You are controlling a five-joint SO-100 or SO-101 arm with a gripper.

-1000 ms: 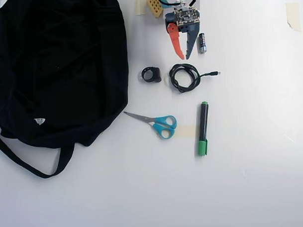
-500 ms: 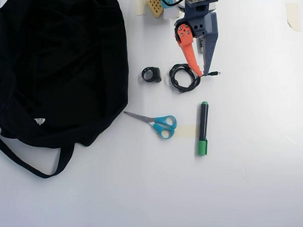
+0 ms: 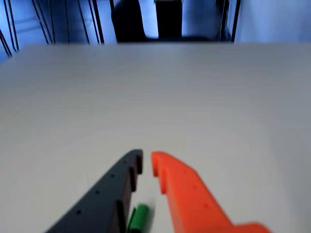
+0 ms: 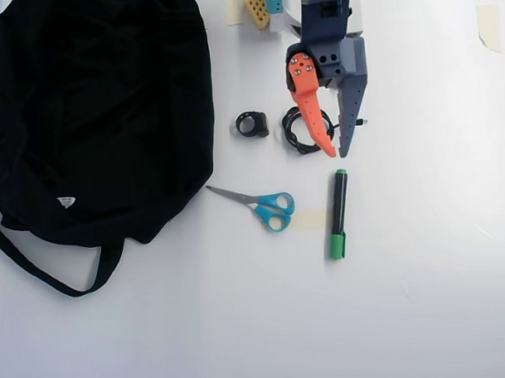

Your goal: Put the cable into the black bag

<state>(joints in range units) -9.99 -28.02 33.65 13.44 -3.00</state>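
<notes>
The black bag (image 4: 96,111) fills the tabletop's far-left corner in the overhead view. The gripper (image 4: 337,153), jaws narrowly parted and empty, hangs over the cable (image 4: 296,129) near the far edge, above the green marker (image 4: 339,213).

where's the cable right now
In the overhead view the cable lies right of centre near the top, partly under the gripper, right of a small black ring and above the green marker.
</notes>
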